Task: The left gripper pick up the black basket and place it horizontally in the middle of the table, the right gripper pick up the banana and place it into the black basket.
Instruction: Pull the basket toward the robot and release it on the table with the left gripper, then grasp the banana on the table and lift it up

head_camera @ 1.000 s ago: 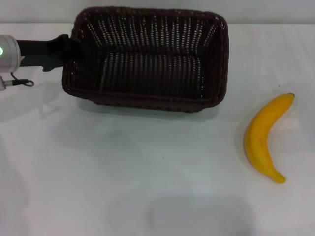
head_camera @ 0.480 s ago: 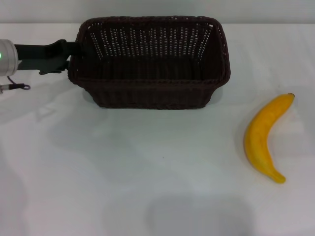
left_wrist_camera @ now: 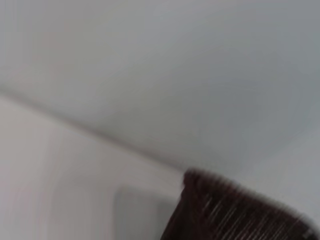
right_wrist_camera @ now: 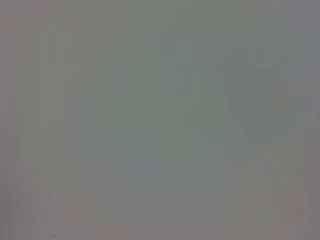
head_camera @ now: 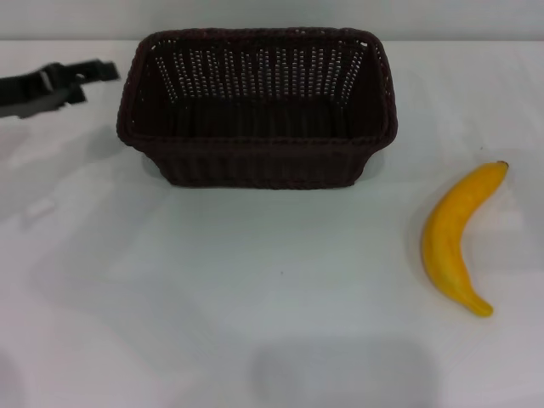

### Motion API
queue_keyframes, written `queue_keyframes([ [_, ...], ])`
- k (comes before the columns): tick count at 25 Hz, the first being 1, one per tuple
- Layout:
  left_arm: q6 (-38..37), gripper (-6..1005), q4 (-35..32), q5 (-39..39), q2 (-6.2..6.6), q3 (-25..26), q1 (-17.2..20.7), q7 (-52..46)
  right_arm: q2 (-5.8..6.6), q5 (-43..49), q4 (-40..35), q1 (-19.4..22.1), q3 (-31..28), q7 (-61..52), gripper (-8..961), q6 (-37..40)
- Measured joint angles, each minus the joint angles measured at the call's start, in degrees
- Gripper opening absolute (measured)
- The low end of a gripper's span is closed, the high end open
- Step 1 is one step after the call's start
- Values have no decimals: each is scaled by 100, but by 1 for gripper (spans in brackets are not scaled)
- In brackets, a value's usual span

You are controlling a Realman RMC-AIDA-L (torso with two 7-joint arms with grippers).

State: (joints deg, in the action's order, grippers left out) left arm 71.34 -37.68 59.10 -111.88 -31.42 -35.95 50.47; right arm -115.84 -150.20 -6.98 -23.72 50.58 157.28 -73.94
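1. The basket [head_camera: 257,106] is very dark brown-black wicker, its sides woven in fine upright slots that let pale light through, with a braided rim.
2. The banana [head_camera: 455,238] is yellow-orange, deeper orange along its middle, with a small dark tip.
3. The table [head_camera: 255,289] is plain glossy white, unmarked.
4. The left claw [head_camera: 85,75] is black.

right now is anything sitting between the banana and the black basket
Nothing visible does. The banana lies on bare table to the robot's right of the black basket, apart from it. The basket looks empty. The right gripper is not in view.
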Motion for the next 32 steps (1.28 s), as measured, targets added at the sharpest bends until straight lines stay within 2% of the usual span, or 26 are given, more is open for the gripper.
queue_keyframes([
  [5,309,880,-269,1723,-19,21,770,1540,26,45,-5,70,148,-1153,858,-14],
  [7,296,879,-250,2367,-78,39,1041,2263,57,52,-71,149,380,-1835,858,-12],
  [9,162,878,-125,3095,-214,157,1329,3236,97,57,-277,295,738,-2716,858,10],
  [11,55,878,86,3675,-377,435,1539,4265,180,149,-602,482,1048,-3609,858,40],
  [13,21,877,369,4200,-528,820,1684,5181,323,450,-1035,686,1297,-4627,858,67],
  [14,17,877,538,4441,-583,1023,1726,5565,434,796,-1362,797,1401,-5290,858,84],
  [16,17,876,884,4820,-637,1354,1772,6222,600,1617,-1990,933,1480,-6396,857,122],
  [18,14,875,1221,5122,-651,1561,1784,6801,665,2447,-2600,1025,1478,-7278,857,173],
  [20,-8,874,1592,5393,-646,1703,1790,7419,652,3187,-3295,1099,1456,-8058,857,303],
  [21,-8,874,1592,5393,-646,1703,1790,7419,615,3646,-3734,1135,1450,-8530,857,432],
  [22,-57,874,1956,5714,-644,1812,1754,8172,568,4130,-4183,1168,1441,-8977,857,609],
  [25,-71,872,2129,5951,-672,1853,1734,8680,336,5927,-5806,1219,1436,-10574,857,1046],
  [26,-60,872,2284,6166,-703,1862,1723,9135,230,6707,-6457,1209,1442,-11220,857,1109],
  [28,-50,872,2421,6284,-710,1848,1691,9368,124,7988,-7464,1180,1604,-12371,857,1081],
  [32,-80,873,2502,6305,-694,1850,1644,9396,100,10036,-9076,982,2290,-14502,857,605],
])
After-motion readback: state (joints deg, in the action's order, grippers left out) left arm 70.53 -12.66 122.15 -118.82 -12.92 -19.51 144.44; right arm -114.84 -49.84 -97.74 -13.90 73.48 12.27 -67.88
